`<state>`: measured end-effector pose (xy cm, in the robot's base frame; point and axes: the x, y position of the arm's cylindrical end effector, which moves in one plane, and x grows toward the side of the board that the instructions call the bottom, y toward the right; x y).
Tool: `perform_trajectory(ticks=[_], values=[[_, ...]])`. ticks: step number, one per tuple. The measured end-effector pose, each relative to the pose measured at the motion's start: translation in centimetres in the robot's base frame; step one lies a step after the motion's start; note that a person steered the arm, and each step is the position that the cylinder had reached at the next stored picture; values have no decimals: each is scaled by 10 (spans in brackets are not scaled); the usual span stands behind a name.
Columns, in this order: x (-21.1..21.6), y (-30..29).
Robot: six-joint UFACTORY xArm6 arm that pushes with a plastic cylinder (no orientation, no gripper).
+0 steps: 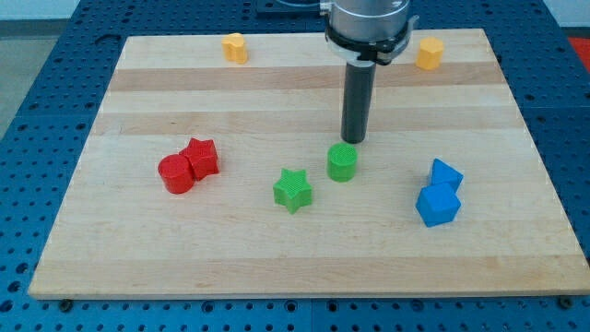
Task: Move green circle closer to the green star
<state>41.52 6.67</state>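
So my tip is sitting just off the green circle, at roughly its 1 o'clock, so close that I can't tell if it's actually touching. No claw on this arm at all, just the dark rod, so nothing is being held.

The green circle is standing a little right of the worktop's centre, and the green star is lying near it at about its 8 o'clock, with a small gap showing between them.

Off at the star's 9 o'clock, a red cylinder and a red block are pressing together. At the circle's 4 o'clock, two blue blocks are sitting against each other. Two yellow blocks are hanging out along the far edge: one at the circle's 11 o'clock, the other at 1 o'clock.
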Motion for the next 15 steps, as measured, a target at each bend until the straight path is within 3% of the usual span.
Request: perform_trajectory(ticks=[2, 7, 15], values=[[9, 28], [48, 16], [41, -16]])
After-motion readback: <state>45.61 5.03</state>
